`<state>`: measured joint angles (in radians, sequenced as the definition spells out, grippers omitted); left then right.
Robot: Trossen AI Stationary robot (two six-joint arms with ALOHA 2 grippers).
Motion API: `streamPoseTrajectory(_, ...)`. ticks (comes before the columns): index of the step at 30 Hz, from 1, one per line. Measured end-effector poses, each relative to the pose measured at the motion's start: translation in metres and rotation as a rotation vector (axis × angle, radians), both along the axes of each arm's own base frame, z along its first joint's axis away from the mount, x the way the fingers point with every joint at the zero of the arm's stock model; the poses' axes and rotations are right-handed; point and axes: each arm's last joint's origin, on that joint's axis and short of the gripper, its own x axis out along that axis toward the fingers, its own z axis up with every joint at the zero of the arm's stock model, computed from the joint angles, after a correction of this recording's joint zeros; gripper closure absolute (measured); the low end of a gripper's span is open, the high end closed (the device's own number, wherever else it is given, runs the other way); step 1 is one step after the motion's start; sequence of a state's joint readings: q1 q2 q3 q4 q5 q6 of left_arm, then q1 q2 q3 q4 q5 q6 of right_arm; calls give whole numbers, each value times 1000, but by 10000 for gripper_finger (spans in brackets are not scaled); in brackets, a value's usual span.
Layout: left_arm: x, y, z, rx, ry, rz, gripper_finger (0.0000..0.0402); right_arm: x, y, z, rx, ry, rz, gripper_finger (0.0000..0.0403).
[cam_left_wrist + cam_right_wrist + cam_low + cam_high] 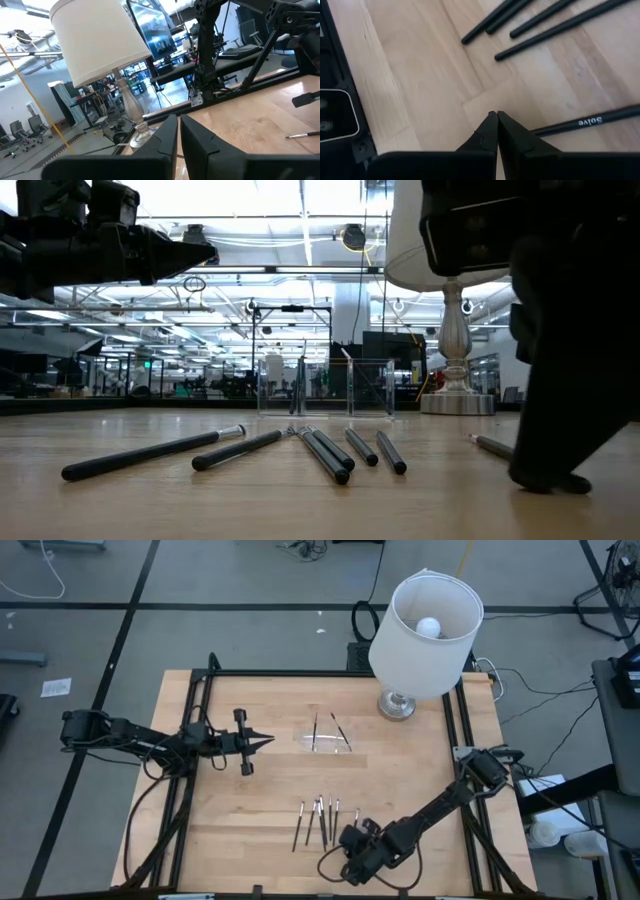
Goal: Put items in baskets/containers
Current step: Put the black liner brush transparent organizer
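Observation:
Several thin dark sticks lie side by side on the wooden table near its near edge, and they fan out in the low view. Two more sticks rest in the clear tray at mid-table; its glinting walls show in the low view. My right gripper is shut, its tips down at the table beside the rightmost stick, which is printed "Solve". My left gripper is shut and empty. It hovers level above the table left of the tray. My right gripper points down at the table with shut fingers. The "Solve" stick's near end lies flat on the table against the outer side of one finger. I cannot tell whether the finger touches it.
A white lamp stands at the table's far right on a silvery base. Black frame rails run along the table's left, right and far sides. Bare wood lies between the tray and the row of sticks.

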<state>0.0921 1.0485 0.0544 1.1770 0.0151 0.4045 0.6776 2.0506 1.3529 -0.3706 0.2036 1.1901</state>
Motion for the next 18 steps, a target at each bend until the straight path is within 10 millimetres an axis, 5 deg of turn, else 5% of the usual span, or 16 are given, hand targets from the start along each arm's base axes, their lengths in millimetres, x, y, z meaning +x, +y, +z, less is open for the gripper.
streamPoseTrajectory(18,0,0,0,-3,0,-1,371,-27,-5,-8,-105,213,-88,403)
